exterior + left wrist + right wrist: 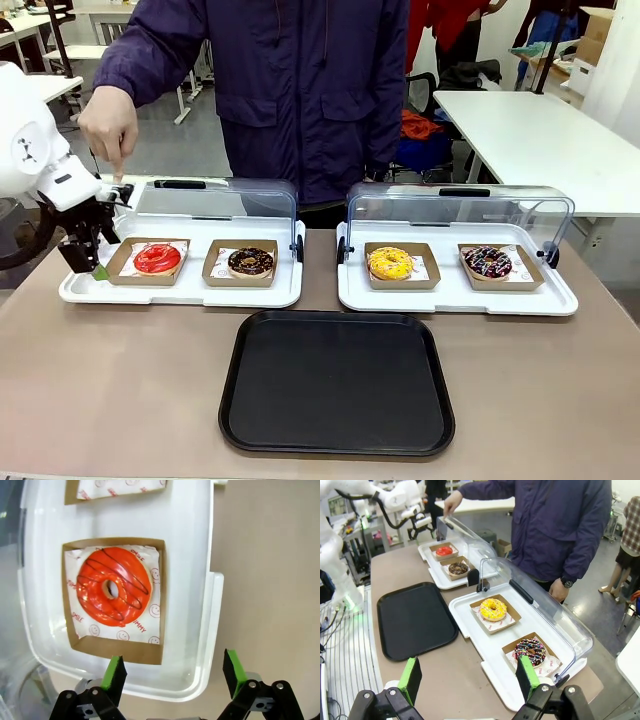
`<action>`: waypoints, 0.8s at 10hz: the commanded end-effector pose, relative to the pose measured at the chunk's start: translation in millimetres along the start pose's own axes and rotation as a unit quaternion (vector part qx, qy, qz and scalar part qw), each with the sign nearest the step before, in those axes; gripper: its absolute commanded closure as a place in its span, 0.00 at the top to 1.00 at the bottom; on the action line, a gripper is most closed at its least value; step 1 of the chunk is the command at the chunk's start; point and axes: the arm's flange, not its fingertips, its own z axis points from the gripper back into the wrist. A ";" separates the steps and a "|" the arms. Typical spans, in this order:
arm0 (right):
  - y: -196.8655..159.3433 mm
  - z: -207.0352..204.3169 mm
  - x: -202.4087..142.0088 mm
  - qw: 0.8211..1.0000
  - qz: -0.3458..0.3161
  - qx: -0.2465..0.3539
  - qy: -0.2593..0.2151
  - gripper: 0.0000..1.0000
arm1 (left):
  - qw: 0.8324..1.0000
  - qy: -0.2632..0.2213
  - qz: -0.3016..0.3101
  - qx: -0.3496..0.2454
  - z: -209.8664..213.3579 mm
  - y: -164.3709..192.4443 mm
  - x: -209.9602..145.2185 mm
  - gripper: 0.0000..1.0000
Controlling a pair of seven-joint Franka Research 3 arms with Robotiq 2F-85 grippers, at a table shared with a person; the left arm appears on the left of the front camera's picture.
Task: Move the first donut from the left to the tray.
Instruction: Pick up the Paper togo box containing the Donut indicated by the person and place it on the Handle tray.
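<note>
Claws first: we are seeing the left claw (92, 268) hanging with its jaws wide apart and nothing between them, at the left end of the white tray (180, 293), in the middle left of the front view. In the left wrist view, one green pad (116, 672) is standing just below the near wall of the cardboard holder (117, 651). The other pad is standing over the bare surface (270, 580), beyond the white tray's rim. The right claw (469, 675) is also spread and empty, well apart from the work.

The red donut (157, 259) is lying in its holder on the white tray, leftmost of the four, beside the chocolate donut (250, 262). The black tray (338, 385) is lying bare in the lower centre of the front view. A person's hand (110, 125) in the upper left seems to be holding the clear lid (215, 198) up.

We are judging that the grasp is not yet made, and several things could go wrong. The jaws are not sitting around the holder; closing here, they could pinch the white tray's rim instead. The holder wall is thin cardboard, so a one-sided grip could bend it and tip the donut out. The glaze is looking soft, so a pad pressing on it would mark it. If the lid drops, it could strike the claw.
</note>
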 end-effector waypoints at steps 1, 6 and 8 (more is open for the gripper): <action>-2.5 1.4 2.7 1.000 0.015 -0.001 -0.016 1.00 | 0.999 0.030 -0.011 -0.006 -5.2 7.7 -2.2 1.00; -2.5 1.4 2.7 1.000 0.015 -0.001 -0.016 1.00 | 1.000 0.010 -0.013 -0.017 -36.7 15.0 -7.9 1.00; -2.5 1.4 2.7 1.000 0.015 -0.001 -0.016 1.00 | 1.000 0.004 -0.018 0.003 -49.3 17.4 -9.6 1.00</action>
